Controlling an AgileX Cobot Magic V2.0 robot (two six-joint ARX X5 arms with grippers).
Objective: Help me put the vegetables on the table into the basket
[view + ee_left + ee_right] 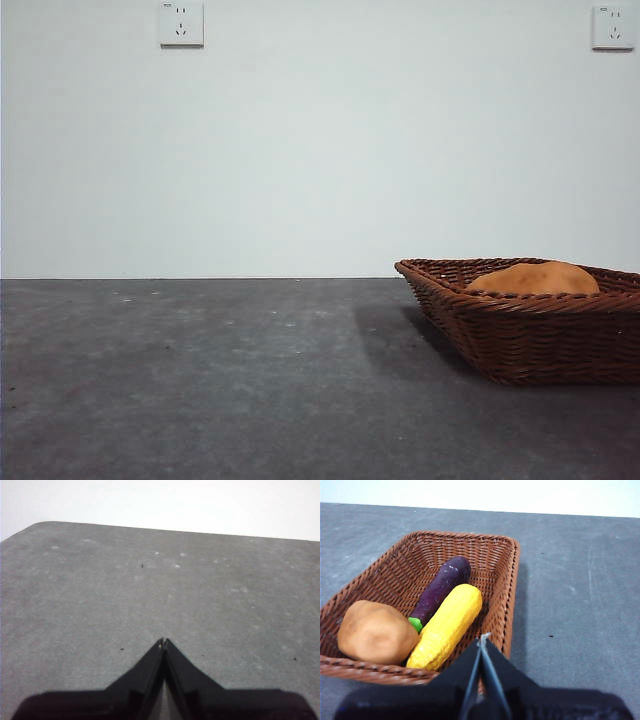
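The left gripper [163,642] is waiting over bare table [150,595], jaws pressed together, holding nothing. The right gripper [483,640], likewise closed and empty, is hanging just above the basket [509,580] rim; potato [376,632], eggplant [442,587] and corn [449,625] are lying inside, toward the bench's right edge, so it should probably be lifting clear without snagging the wicker.
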